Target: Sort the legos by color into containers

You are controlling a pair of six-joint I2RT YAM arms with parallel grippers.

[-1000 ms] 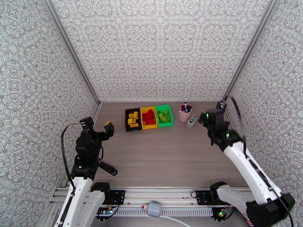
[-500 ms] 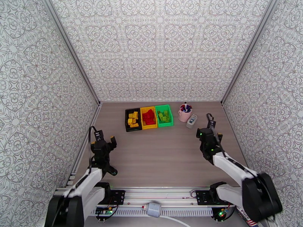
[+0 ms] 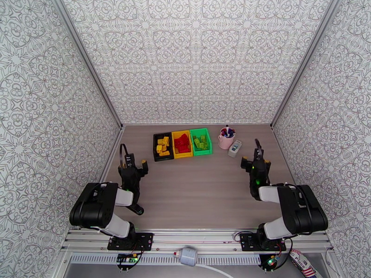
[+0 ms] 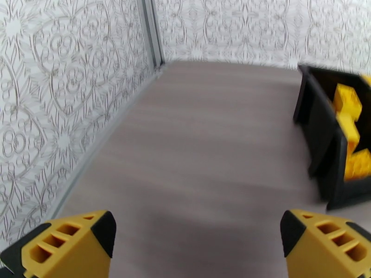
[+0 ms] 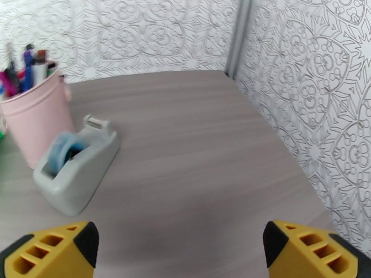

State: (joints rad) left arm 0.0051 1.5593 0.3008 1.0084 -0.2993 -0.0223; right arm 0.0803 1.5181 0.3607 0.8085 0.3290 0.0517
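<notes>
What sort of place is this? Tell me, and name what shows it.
Probably a robot test booth: patterned wall panels box in a table, the left arm and right arm are bolted to a rail at its edge, and the pink cup and tape dispenser look staged.

Three bins in a row, upper centre of the top view, bricks inside by colour.
Black bin [image 3: 155, 147] on the left, yellow bin [image 3: 183, 156] in the middle, green bin [image 3: 202, 130] on the right. All stand upright with their long sides close together, the row slightly skewed to the frame. Yellow bricks [image 3: 163, 145] are heaped in the black bin, red bricks [image 3: 182, 143] in the yellow bin, lime-green bricks [image 3: 201, 142] in the green bin. Left wrist view: black bin at right edge of frame, yellow studded bricks piled near rim height, some tilted. Brick count unclear.
</notes>
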